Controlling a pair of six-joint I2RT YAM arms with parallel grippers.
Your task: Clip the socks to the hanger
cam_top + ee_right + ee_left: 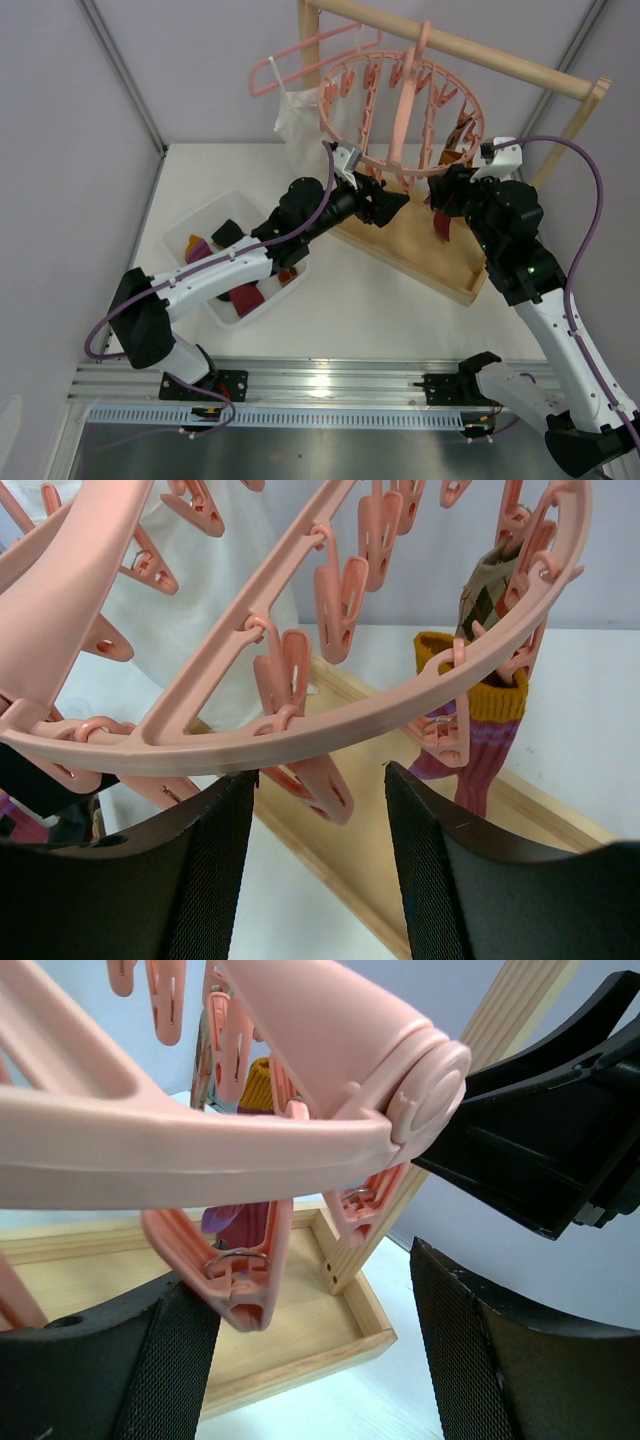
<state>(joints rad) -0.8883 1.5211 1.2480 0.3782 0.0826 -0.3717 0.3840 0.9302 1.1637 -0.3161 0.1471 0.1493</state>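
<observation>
The round pink hanger point(372, 160) hangs from a wooden rail. A tan argyle sock point(462, 133) and a maroon-purple sock with a yellow cuff point(441, 223) are clipped at its right side. More socks point(244, 297) lie in the white bin. My left gripper point(396, 205) is open and empty under the ring's front. In the left wrist view point(315, 1355) a pink clip point(236, 1272) hangs beside its left finger. My right gripper point(438, 195) is open and empty. In the right wrist view point(320, 860) a clip point(322, 785) dangles between its fingers, with the yellow-cuffed sock point(487, 742) behind.
The wooden rack's base tray point(420, 255) lies under both grippers. A thin pink coat hanger point(300, 60) holds a white camisole point(298, 125) at the rail's left. The white bin point(183, 222) stands left of the rack. The two grippers are close together.
</observation>
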